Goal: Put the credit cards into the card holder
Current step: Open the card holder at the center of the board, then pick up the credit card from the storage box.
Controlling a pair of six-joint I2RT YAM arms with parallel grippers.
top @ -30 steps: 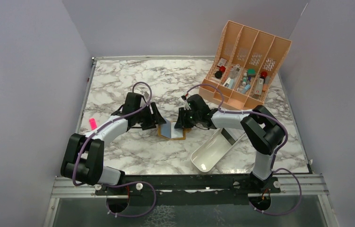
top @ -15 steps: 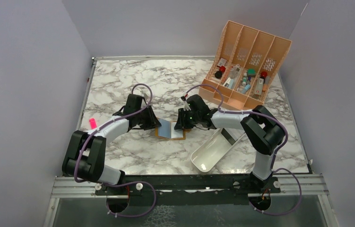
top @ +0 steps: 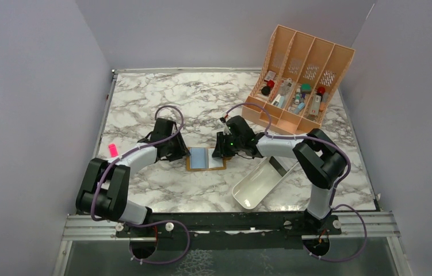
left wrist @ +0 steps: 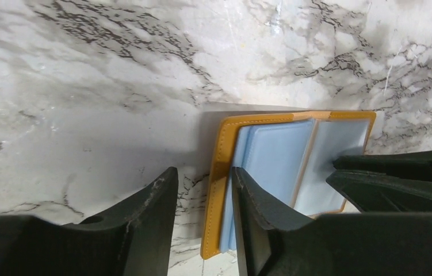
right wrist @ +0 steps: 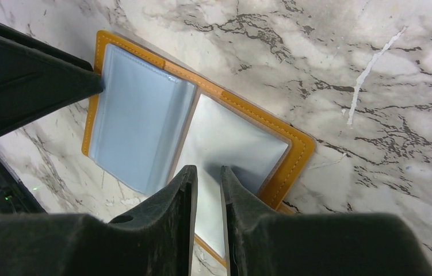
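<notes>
Card holder (right wrist: 297, 150) open flat, no credit cards visible inside | right gripper (right wrist: 209, 171) pinches it | left gripper (left wrist: 205, 177) narrow, grip unclear

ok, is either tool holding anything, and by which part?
The left tool straddles the card holder's left edge; the right tool sits over its right page. Actual grip cannot be told.

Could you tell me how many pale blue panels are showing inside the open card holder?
2. The left panel covers the card holder's left half; the right panel covers its right half. More may be stacked underneath.
</notes>
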